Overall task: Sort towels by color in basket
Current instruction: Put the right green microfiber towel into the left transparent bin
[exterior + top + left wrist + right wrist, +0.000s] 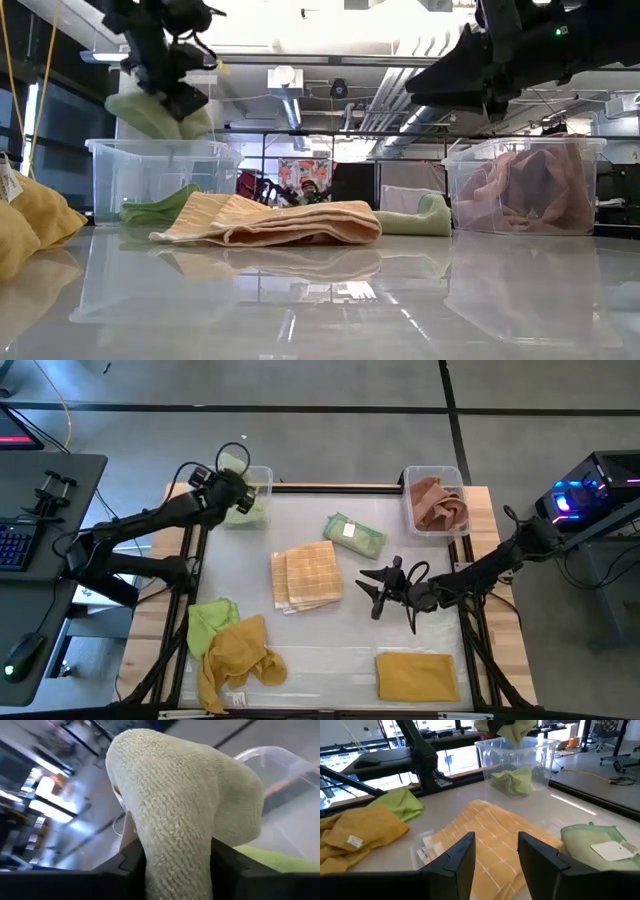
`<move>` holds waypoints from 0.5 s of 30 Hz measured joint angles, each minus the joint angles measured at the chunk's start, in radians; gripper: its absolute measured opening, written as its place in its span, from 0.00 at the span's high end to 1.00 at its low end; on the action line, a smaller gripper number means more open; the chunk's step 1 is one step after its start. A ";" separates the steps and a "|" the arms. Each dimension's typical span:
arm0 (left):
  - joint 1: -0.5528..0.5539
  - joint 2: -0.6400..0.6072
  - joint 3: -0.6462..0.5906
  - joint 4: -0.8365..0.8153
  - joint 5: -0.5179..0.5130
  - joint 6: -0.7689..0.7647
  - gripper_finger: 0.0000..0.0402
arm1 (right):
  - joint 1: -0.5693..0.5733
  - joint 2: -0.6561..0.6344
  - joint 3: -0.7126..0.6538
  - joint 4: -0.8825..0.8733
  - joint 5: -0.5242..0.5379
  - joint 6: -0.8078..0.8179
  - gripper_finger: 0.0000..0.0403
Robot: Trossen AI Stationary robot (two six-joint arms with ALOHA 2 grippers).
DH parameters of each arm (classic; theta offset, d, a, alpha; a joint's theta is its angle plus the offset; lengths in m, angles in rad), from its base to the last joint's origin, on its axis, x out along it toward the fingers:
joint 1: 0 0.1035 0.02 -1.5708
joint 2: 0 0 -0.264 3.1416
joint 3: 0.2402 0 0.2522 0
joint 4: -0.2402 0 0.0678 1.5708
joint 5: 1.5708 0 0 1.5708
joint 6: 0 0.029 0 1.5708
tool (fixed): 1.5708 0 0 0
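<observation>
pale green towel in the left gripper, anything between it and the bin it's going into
Nothing visible does. The left gripper holds the pale green towel above the open-topped clear bin, which already holds a green towel. The right gripper hangs over mid-table, away from it.

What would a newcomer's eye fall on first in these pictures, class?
Most striking is the left gripper holding a pale green towel above the clear bin at the table's far left corner. The right gripper hovers open beside the tan checked towel at mid-table. Pink-brown towels fill the far right bin.
</observation>
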 joint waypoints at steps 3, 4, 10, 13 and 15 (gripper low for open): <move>0.046 0.001 -0.006 0.018 0.094 0.007 0.57 | 0.000 0.000 0.000 -0.023 -0.001 0.019 0.65; 0.055 0.000 -0.006 0.027 0.105 0.007 0.55 | 0.000 0.000 0.000 -0.032 -0.001 0.029 0.65; 0.097 -0.021 -0.006 0.091 0.113 0.034 0.43 | 0.000 0.000 0.000 -0.064 -0.003 0.080 0.65; 0.105 -0.034 -0.006 0.089 0.113 0.032 0.39 | 0.000 0.000 0.000 -0.072 -0.003 0.097 0.65; 0.105 -0.044 -0.006 0.087 0.113 0.015 0.38 | 0.000 0.000 0.000 -0.081 -0.003 0.110 0.65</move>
